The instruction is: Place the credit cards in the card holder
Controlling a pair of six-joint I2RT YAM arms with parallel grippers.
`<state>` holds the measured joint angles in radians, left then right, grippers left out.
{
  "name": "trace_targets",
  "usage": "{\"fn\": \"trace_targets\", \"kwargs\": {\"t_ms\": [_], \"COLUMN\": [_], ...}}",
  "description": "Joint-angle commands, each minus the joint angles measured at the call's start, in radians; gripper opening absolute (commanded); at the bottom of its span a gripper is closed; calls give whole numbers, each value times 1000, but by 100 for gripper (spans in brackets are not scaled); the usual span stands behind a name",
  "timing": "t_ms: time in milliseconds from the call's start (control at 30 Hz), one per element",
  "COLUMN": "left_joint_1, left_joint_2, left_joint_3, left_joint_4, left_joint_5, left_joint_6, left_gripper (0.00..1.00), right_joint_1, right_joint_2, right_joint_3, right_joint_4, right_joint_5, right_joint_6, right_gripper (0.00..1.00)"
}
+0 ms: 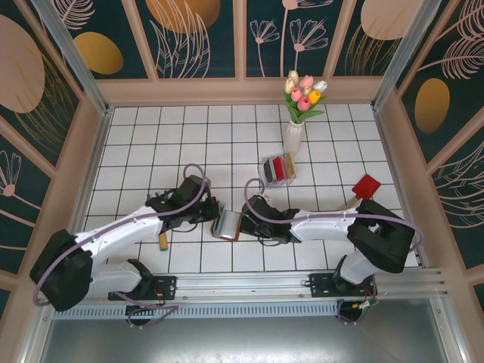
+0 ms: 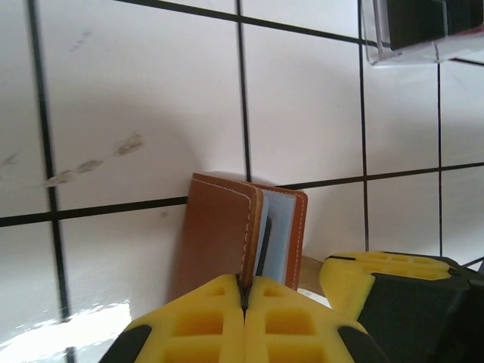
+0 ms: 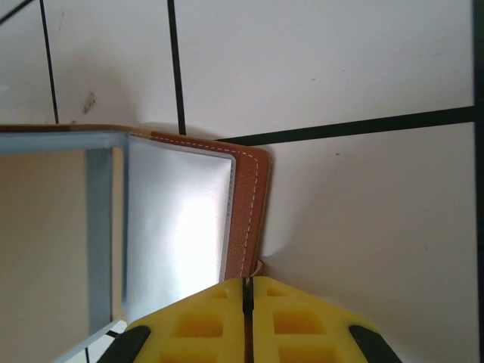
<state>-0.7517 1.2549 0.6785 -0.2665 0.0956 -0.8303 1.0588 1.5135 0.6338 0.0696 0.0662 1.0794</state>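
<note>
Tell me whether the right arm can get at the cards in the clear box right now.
Probably not yet: the right gripper is shut on the wallet, so it must let go first. Otherwise the way looks free, with bare tiles up to the box just beyond.

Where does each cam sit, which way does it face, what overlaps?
Top external: above, behind the bases, looking down at the tiled table; both arms, left end effector and right end effector at the card holder.
Left wrist: on the left arm, looking past its shut yellow fingers at the card holder's brown cover.
Right wrist: on the right arm, looking past its shut fingers at the grey inner pocket.
Shared: both wrists see the card holder.
</note>
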Motion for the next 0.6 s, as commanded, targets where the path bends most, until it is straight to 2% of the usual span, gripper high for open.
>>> {"fn": "trace_targets", "kwargs": {"t_ms": [0,100,167,233,367,433,500,567], "left_joint_1": [-52,-73,-74,-75,-78,-77,-77,-78], "left_joint_2": [60,101,135,180,268,307,318,276], "left_joint_3": [50,57,45,36,31,23,22,18], "left_joint_4": [-15,73,155,224,315,364,384,384], "left_joint_5": [-48,19,92,153,238,279,289,246], "left_joint_6": [-7,-28,-49,-64,-82,-100,-112,-112], "left_gripper": [10,17,26,29,40,41,40,46], "right_joint_1": [-21,-36,-48,-61,-91,-111,-125,-136], "right_joint_2": [-49,-75,-89,-103,-131,-137,-147,-165], "right_joint_3": [-49,-75,-92,-107,-130,-138,-138,-135], "right_joint_4": [147,148,152,143,115,109,89,59], "right_joint_5": [-38,-37,-43,-43,-46,-47,-46,-47], "right_joint_6": [41,40,39,40,29,18,6,-9], "right_gripper": [4,4,4,5,5,5,5,5]}}
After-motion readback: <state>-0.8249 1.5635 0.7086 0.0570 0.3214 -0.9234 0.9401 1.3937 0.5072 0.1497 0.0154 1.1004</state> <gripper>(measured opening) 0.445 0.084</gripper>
